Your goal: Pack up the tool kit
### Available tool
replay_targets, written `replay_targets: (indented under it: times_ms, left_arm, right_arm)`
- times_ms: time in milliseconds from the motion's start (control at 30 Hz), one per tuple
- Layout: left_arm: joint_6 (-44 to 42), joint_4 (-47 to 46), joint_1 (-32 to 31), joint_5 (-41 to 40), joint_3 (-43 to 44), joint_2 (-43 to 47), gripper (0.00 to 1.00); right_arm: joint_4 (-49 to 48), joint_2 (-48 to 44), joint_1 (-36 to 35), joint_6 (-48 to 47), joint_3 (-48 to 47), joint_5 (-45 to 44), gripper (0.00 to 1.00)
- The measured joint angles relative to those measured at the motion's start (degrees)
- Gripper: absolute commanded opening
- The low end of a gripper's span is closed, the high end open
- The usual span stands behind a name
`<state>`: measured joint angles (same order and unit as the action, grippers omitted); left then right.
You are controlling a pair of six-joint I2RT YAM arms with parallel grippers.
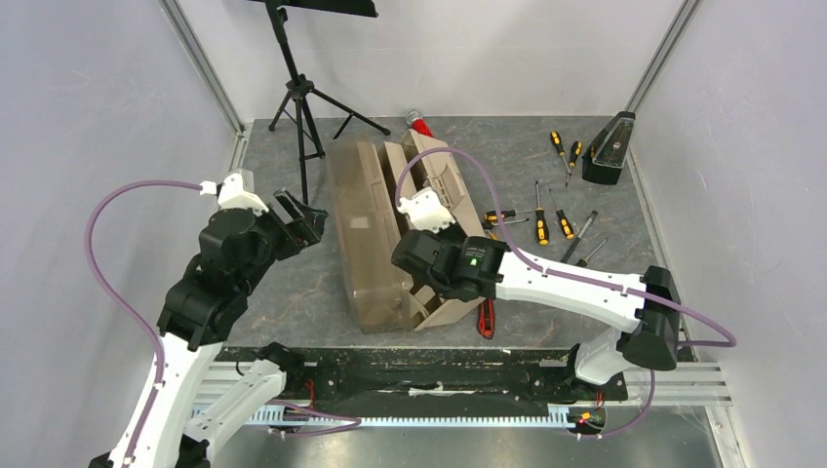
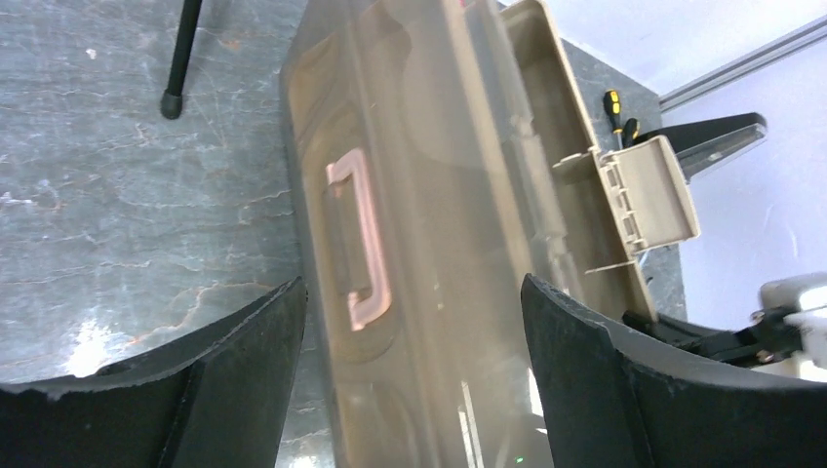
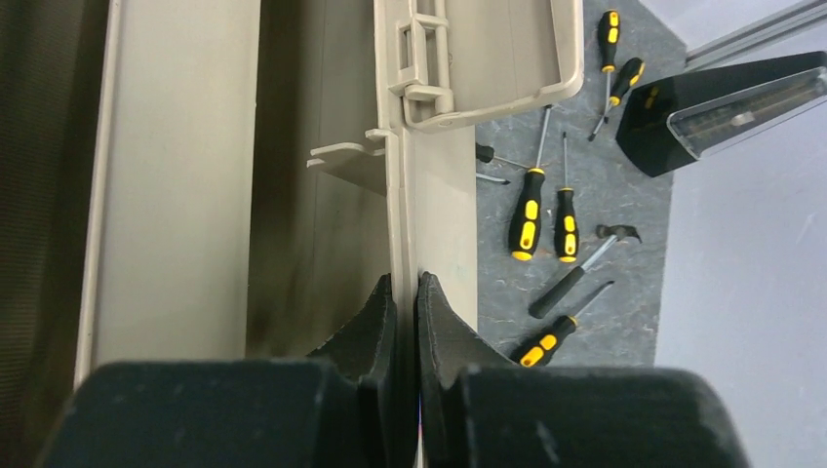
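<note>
1. While the right claw (image 3: pixel 407 292) stays out of the loose tools, it is clenched on a thin upright wall of the toolbox (image 1: pixel 371 234), which lies open at the middle of the table (image 1: pixel 293 292) with its lid spread toward nine o'clock.
2. The left claw (image 1: pixel 300 216) hangs released at nine o'clock of the box, near the lid but apart from it; its camera looks onto the lid handle (image 2: pixel 356 239).
3. Screwdrivers (image 3: pixel 531 210) and a small hammer (image 3: pixel 575 276) lie loose at three o'clock of the box, and a red knife (image 1: pixel 485 319) sits just beside its near corner at five o'clock.
4. The step in hand seems to be steadying or shifting the box by its wall. It calls for a slow, straight pull along that wall, since thin plastic may flex or slip from the pinch.
5. The left claw would best brace the lid side, so the box does not swing into the knife.
</note>
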<state>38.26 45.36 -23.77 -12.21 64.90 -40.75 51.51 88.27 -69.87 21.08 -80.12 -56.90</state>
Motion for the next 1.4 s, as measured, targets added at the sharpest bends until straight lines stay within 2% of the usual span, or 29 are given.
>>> replay_targets:
  times_ms: [300, 433, 633, 733, 900, 1100, 1267, 1400]
  left_arm:
    - [-2.40, 5.77, 0.00, 1.46, 4.13, -2.78, 0.85]
    - [-3.15, 5.99, -0.33, 4.85, 8.63, -8.17, 0.80]
    - [-4.26, 6.49, -5.01, 4.44, 15.63, -18.38, 0.79]
    - [-5.22, 7.48, -8.31, 1.88, 21.09, -24.72, 0.79]
    - [-6.56, 9.84, -10.25, -4.42, 27.80, -32.65, 0.79]
    - [-7.30, 12.94, -10.23, -11.54, 29.33, -38.14, 0.79]
    - [-7.54, 14.67, -10.23, -15.52, 28.28, -38.12, 0.79]
    - [-7.56, 15.65, -10.21, -18.38, 26.47, -32.70, 0.79]
  right_arm:
    - [-4.24, -0.87, 1.60, 0.81, 0.52, 3.50, 0.00]
    - [-4.76, -0.24, 1.46, 0.79, 0.81, 3.52, 0.00]
    - [-5.55, 1.97, -0.04, 0.70, 0.74, 1.20, 0.00]
    - [-5.60, 3.23, -1.57, 0.02, 0.61, -0.87, 0.00]
    - [-5.97, 3.74, -2.49, -1.29, 0.37, -2.71, 0.00]
    - [-6.69, 3.74, -2.78, -0.26, 0.37, -1.22, 0.00]
    - [-7.13, 3.74, -2.71, 0.00, 0.42, -1.07, 0.00]
    - [-8.63, 2.23, -1.62, 0.44, 2.73, 0.83, 0.00]
